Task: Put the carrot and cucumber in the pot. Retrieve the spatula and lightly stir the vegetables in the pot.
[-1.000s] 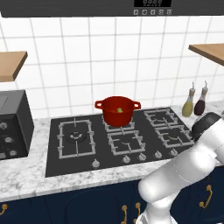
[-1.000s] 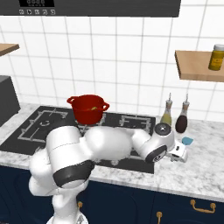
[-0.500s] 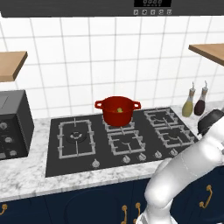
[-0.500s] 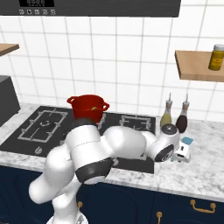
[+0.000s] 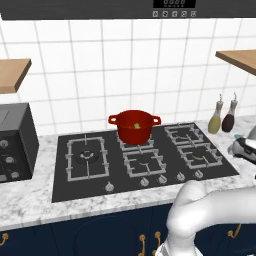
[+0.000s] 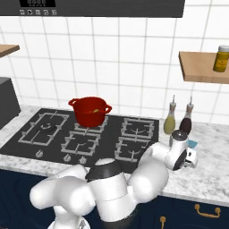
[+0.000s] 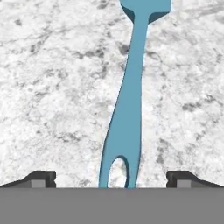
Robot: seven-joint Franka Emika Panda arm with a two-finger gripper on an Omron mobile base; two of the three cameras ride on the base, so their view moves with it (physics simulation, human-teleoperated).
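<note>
I see the slim blue spatula (image 7: 129, 100) lying flat on the grey-white marbled counter (image 7: 52, 87), its looped handle end centred between my two dark fingertips (image 7: 40, 178). Gripper (image 7: 112, 180) spread fully wide, holding nothing, straddling the handle without contact. Red round pot (image 5: 135, 125) sits on the black hob (image 5: 90, 175).

Grey-white marble counter (image 7: 52, 87) carries a blue spatula (image 7: 129, 100) lying flat, two spouted bottles (image 6: 179, 120) and the black hob (image 5: 145, 160).
</note>
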